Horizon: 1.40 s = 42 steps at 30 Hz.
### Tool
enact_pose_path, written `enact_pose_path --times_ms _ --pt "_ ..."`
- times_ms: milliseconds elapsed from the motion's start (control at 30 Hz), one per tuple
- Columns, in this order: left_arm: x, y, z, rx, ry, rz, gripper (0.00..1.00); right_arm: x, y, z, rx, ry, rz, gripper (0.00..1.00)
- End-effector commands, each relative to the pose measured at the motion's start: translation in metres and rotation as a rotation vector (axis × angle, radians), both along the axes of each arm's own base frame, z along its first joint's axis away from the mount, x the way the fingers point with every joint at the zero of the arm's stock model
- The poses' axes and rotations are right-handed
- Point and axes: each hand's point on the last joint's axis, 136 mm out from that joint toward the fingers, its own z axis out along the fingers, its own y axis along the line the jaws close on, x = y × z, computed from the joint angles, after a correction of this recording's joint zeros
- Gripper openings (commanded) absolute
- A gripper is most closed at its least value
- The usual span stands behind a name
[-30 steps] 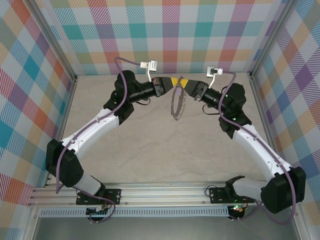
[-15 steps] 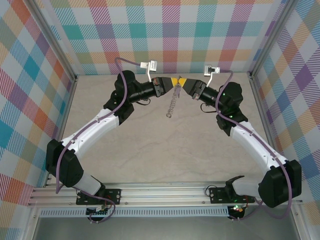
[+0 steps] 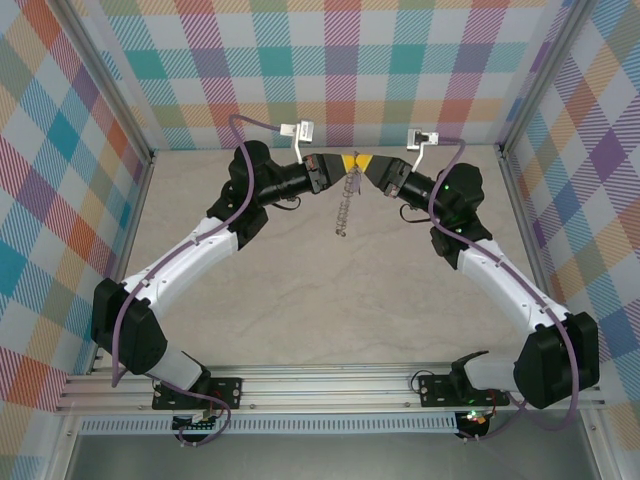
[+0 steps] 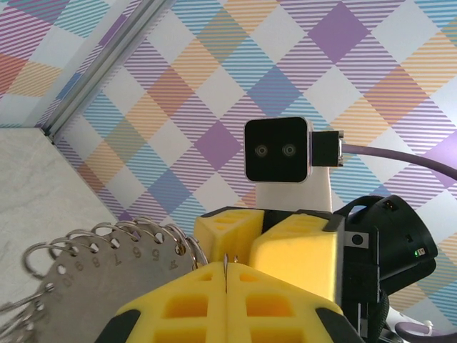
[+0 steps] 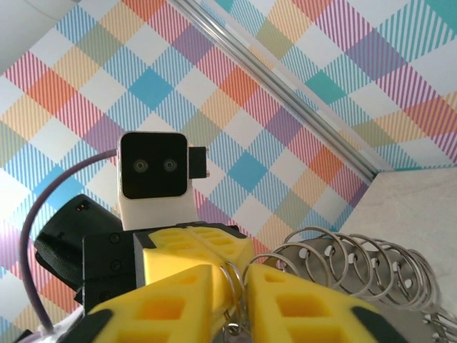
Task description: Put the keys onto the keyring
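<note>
Silver and thin, the keyring hangs down from the place where the two grippers meet, above the far part of the table; whether its lower end reaches the table surface I cannot tell. In the left wrist view the keyring is a flat metal plate stamped with digits, with a row of small wire rings along its curved edge, and it lies just beside the left side of the yellow fingers. The left gripper is clenched: its two fingers press together, and a fine metal edge of the keyring stands up from the seam between them. The right gripper faces it tip to tip. Its fingers are nearly together, and one ring stands upright in the narrow gap between them, touching both sides; whether they really squeeze it I cannot tell. The other rings spread out to the right of these fingers. Directly behind each pair of fingertips stands the opposite gripper, very close, with its small black-faced camera and a purple cable. Checkered walls in many colours close the table on three sides.
</note>
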Motion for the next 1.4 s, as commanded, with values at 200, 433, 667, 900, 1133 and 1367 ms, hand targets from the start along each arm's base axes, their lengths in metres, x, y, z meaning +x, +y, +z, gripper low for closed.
enact_pose_path --times_ms 200,433,667,900,1133,1367 --pt "-0.011 0.001 0.022 -0.042 -0.064 -0.024 0.0 -0.006 0.003 0.015 0.024 -0.059 0.034 0.1" --pt "-0.011 0.002 0.021 -0.038 -0.063 -0.022 0.0 -0.008 0.002 0.013 0.009 -0.064 0.032 0.0" --pt "-0.012 0.011 0.018 0.054 -0.108 0.029 0.28 -0.01 -0.01 0.004 -0.057 -0.065 -0.005 0.0" --pt "-0.009 0.039 0.024 0.151 -0.176 0.085 0.56 -0.013 -0.022 -0.003 -0.131 -0.088 0.038 0.0" --pt "-0.021 0.027 0.02 0.277 -0.233 -0.11 0.63 -0.02 -0.015 -0.003 -0.213 -0.159 0.158 0.0" --pt "-0.027 0.016 0.002 0.35 -0.222 -0.266 0.48 -0.017 -0.008 -0.004 -0.228 -0.179 0.251 0.0"
